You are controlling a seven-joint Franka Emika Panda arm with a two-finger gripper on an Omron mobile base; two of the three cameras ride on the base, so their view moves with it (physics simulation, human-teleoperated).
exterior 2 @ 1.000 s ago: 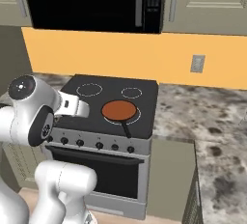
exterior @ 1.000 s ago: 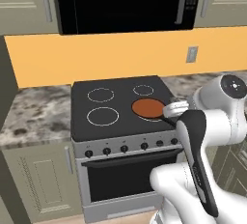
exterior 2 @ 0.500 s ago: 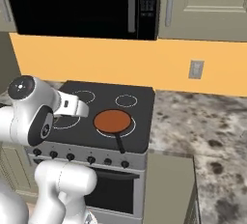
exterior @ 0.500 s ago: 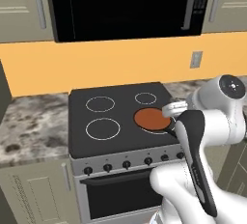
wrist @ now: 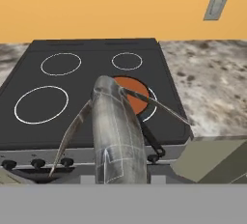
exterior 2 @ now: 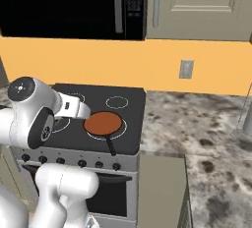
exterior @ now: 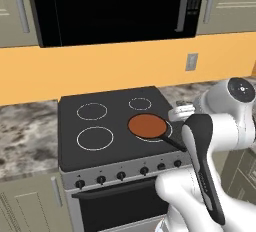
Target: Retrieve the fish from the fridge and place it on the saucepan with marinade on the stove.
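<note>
Grey and silvery, with a faint mesh of scale lines, the fish fills the middle of the hand view, its blunt end pointing away toward the stove and its body running down to the grey band at the bottom. Thin fins splay off it: one sweeps down to the left, another reaches right across the pan's rim. The jaws are closed on the fish, and the finger tips themselves show as pale grey blocks on either side of its body.

At the left of the black cooktop two white burner rings lie bare, one behind the other. To the right of them the saucepan sits on the front right burner, a flat orange-brown disc of marinade with a dark handle running out toward the front right corner. In the hand view the fish covers the pan's near left part, so just an orange wedge of it shows past the fish's nose.

Further right, in the left base view, the gripper hangs just beside the pan's right edge, over the seam between stove and speckled counter; its tips and the fish are too small and too hidden by the white wrist to pick out there. In the right base view the wrist comes in from the left, ending next to the pan's left rim.
</note>
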